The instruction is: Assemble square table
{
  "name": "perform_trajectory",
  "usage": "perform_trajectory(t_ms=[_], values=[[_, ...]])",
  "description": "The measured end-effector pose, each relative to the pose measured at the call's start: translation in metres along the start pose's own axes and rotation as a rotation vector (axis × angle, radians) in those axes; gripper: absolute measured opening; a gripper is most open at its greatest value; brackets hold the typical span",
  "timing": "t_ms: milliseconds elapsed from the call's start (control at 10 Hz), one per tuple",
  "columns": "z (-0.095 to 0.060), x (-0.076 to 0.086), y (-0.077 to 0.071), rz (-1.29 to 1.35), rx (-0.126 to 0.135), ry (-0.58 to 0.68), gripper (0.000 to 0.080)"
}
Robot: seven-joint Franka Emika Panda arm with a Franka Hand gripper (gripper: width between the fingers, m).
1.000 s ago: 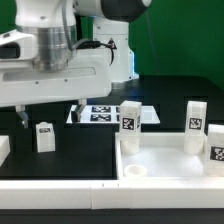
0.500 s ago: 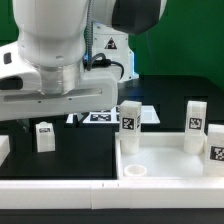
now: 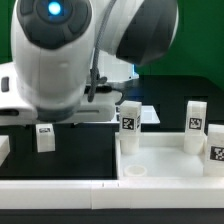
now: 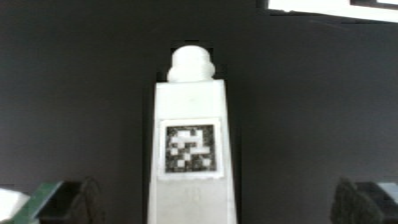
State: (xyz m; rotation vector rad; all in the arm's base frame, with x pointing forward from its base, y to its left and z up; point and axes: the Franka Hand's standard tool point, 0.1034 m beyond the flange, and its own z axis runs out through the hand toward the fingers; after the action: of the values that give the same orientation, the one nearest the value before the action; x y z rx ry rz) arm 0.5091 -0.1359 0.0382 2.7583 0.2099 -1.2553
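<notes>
The claw [image 4: 199, 200] is wide open above a loose leg [image 4: 192, 150]. The leg looks light, hard and smooth. Grab its flat sides, near the middle.

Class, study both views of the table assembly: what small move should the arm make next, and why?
Probably lower straight down and close on the leg. The wrist view shows it lying between the open pincer fingers, not yet gripped; the table top still has an empty corner socket.

White tagged leg [image 4: 191, 150] flat on table
</notes>
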Motion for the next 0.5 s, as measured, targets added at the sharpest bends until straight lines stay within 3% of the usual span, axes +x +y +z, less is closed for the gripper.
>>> perform_trajectory(t_ms=[200, 400, 500], values=[[0.0, 0.0, 0.001, 0.001, 0.0, 0.003, 0.0649], [0.015, -0.01, 0.009, 0.035, 0.047, -0.092, 0.0649], [0.02, -0.008, 0.012, 0.074, 0.056, -0.121, 0.0649]])
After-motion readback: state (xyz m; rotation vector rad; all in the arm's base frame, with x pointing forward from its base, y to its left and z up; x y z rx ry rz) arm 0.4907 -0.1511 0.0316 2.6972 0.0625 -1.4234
